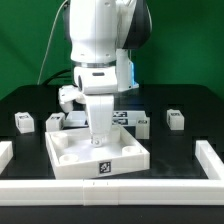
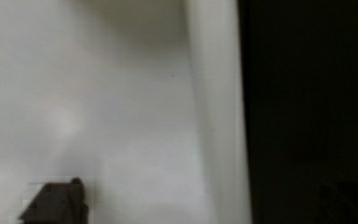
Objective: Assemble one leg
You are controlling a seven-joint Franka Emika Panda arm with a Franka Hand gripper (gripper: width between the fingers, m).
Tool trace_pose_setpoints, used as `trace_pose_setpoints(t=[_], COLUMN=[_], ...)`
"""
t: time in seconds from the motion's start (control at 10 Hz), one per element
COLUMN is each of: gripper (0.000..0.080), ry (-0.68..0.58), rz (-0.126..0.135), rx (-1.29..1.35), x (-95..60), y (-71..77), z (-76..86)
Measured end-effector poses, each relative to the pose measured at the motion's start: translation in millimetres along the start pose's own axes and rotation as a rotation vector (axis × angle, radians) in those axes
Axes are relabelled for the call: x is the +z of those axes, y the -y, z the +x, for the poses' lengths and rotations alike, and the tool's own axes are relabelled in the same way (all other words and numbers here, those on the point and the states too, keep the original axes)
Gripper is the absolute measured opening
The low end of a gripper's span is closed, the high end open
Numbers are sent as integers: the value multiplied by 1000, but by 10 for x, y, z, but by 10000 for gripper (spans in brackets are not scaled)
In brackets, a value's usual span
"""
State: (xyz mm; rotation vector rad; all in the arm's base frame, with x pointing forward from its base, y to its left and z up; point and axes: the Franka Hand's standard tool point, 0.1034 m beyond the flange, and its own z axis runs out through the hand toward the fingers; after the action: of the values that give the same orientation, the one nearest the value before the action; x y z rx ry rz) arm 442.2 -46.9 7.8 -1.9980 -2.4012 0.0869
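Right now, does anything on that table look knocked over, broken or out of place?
Nothing stands out. The white panel sits flat, the loose legs rest apart on the black table, and no damage shows.

The arm [image 1: 100,35] is held down from above at the scene's middle, with the wrist kept vertical. The gripper [image 1: 98,138] is pointed straight down, and its dark fingertips [image 2: 55,202] are seen spread well apart.
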Motion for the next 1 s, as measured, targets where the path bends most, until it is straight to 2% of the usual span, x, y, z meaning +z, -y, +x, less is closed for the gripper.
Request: trace_pose_setpoints(t=[0.1, 0.2, 0.3, 0.4, 0.6, 1.0], gripper=[650, 554, 418, 418, 86, 61], ry=[0, 0, 0, 0, 0, 1], rz=[-1, 0, 0, 0, 0, -7], rx=[15, 16, 17, 17, 17, 18], x=[-7, -2, -2, -2, -2, -10], y=[-10, -5, -4, -4, -4, -20], z=[9, 3, 2, 2, 2, -2])
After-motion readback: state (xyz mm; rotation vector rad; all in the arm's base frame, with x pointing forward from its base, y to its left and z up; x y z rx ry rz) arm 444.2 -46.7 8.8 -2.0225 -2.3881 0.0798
